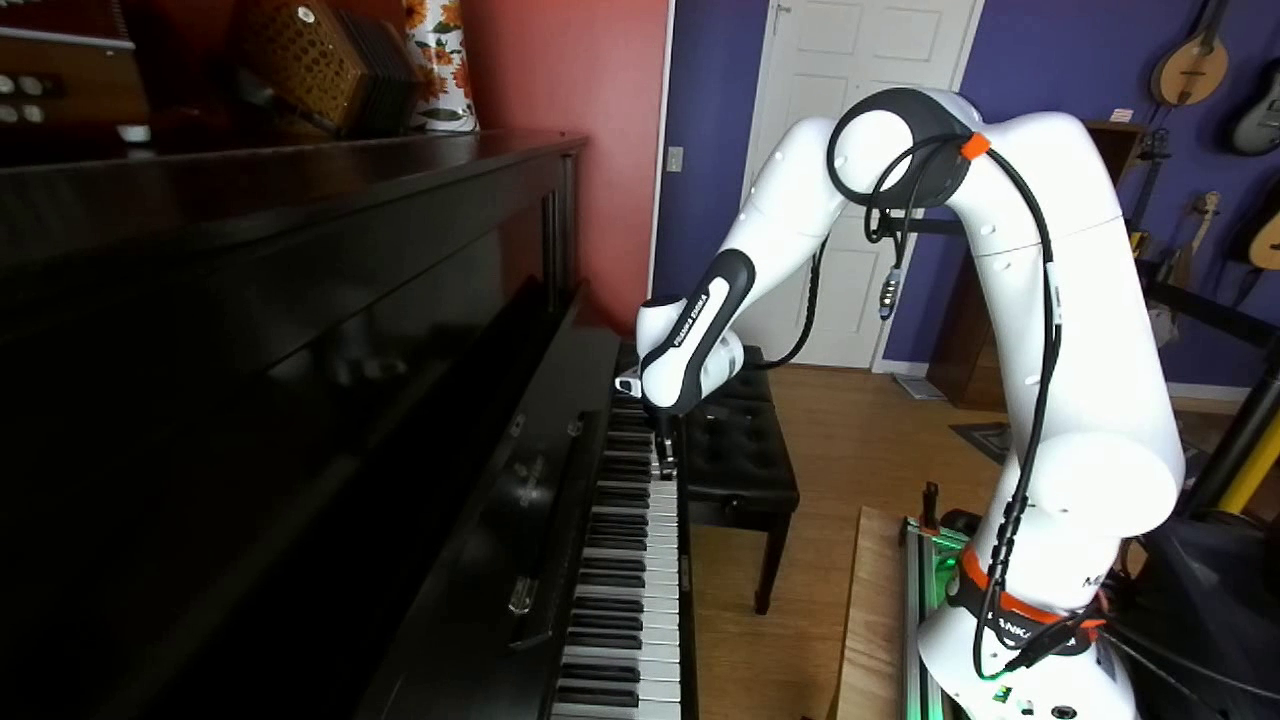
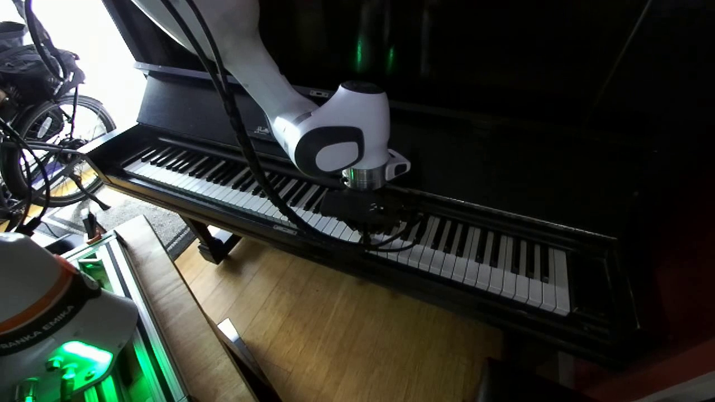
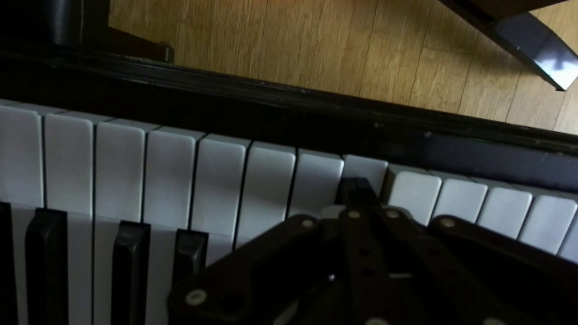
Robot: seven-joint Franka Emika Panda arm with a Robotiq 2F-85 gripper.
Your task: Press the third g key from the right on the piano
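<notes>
The glossy black piano [image 1: 400, 240] shows in both exterior views [image 2: 514, 184], with its long row of white and black keys. My gripper [image 3: 354, 183] is shut and empty, its fingertips together and pointing down at the front part of one white key [image 3: 366, 168]. That key sits lower than its neighbours; the brown side of the adjacent key [image 3: 413, 192] is exposed. The fingertips appear to be in contact with the lowered key. In an exterior view the gripper [image 1: 667, 470] is over the white keys near the front edge. The gripper body hides some keys.
A black tufted bench [image 1: 735, 440] stands beside the keyboard's far end. The piano's front rail [image 3: 289, 106] runs along the key fronts. A black cable [image 2: 251, 162] hangs along the arm, in front of the keys. The robot base is on a wooden-edged stand [image 2: 173, 318].
</notes>
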